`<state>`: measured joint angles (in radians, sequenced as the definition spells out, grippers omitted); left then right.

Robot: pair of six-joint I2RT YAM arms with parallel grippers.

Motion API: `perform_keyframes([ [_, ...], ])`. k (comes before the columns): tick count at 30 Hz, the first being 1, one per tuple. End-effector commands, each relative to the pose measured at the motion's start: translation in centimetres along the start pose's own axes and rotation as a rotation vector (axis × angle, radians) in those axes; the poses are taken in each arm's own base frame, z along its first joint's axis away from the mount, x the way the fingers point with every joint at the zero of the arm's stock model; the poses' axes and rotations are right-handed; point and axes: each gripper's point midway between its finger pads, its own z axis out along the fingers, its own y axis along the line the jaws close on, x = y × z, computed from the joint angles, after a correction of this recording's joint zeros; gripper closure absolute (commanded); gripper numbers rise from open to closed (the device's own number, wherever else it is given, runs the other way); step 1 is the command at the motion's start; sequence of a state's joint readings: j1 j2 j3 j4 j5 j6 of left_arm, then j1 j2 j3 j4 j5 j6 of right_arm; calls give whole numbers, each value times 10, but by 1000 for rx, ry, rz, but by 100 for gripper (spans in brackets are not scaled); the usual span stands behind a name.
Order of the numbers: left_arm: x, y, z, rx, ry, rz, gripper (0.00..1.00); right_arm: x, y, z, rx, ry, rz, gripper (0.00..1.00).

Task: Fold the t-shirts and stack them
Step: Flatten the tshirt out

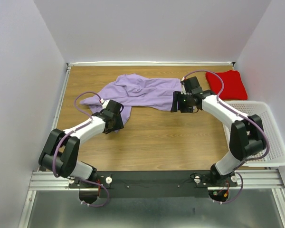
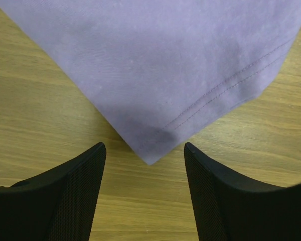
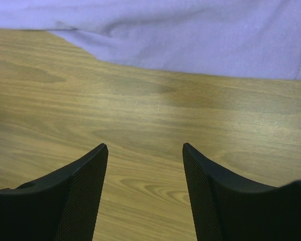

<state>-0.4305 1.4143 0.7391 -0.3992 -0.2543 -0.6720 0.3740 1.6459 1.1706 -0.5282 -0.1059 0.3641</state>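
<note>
Lavender shirt (image 1: 137,92) lies unfolded and rumpled on the far half of the wooden table (image 1: 156,147), between the two arms.

Left gripper (image 2: 144,149): jaws spread wide, nothing clamped. In the left wrist view a stitched hem corner of the lavender shirt pokes down into the gap between the fingers (image 2: 85,170), flat on the wood and touching neither one. In the top view this gripper sits at the shirt's near-left edge.

Right gripper (image 3: 144,148): jaws also spread, empty, over bare wood. The lavender shirt's edge runs across the top of the right wrist view, ahead of the fingertips and apart from them. In the top view this gripper is at the shirt's right end.

Red shirt (image 1: 226,84): folded into a compact, roughly rectangular pad in the far right corner, beyond the right gripper, no contact with either arm.

Count: two shirts (one lavender, one red), two grippers, one white basket (image 1: 256,103) at the right edge, just nearer than the red shirt.

Orientation: the lavender shirt's long axis runs left to right across the table, left end slightly nearer the arms. One sleeve-like flap sticks out at far left; the hem corner points toward the left gripper. The red pad's long side also runs roughly left to right, slightly skewed.
</note>
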Motion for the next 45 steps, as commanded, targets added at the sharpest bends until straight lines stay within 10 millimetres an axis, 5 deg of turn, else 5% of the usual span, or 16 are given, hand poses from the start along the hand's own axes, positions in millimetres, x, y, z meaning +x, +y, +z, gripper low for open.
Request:
perform_keyframes([
  [1, 0, 0, 5, -41, 1, -41, 28, 5, 6, -14, -46, -12, -37, 30],
  [21, -12, 9, 3, -127, -60, -133, 28, 18, 0, -24, -42, -21, -69, 30],
  [30, 27, 9, 23, -138, 60, -76, 31, 18, -3, -25, -28, -27, -72, 30],
  [31, 33, 7, 24, -133, 70, -64, 33, 18, -3, -24, -26, -27, -73, 30],
  [38, 50, -1, 22, -109, 106, -36, 98, 10, -2, -22, -16, -36, -69, 30],
  [45, 18, 7, -10, -143, 23, -8, 100, 1, -32, -12, 159, -68, 3, 30],
])
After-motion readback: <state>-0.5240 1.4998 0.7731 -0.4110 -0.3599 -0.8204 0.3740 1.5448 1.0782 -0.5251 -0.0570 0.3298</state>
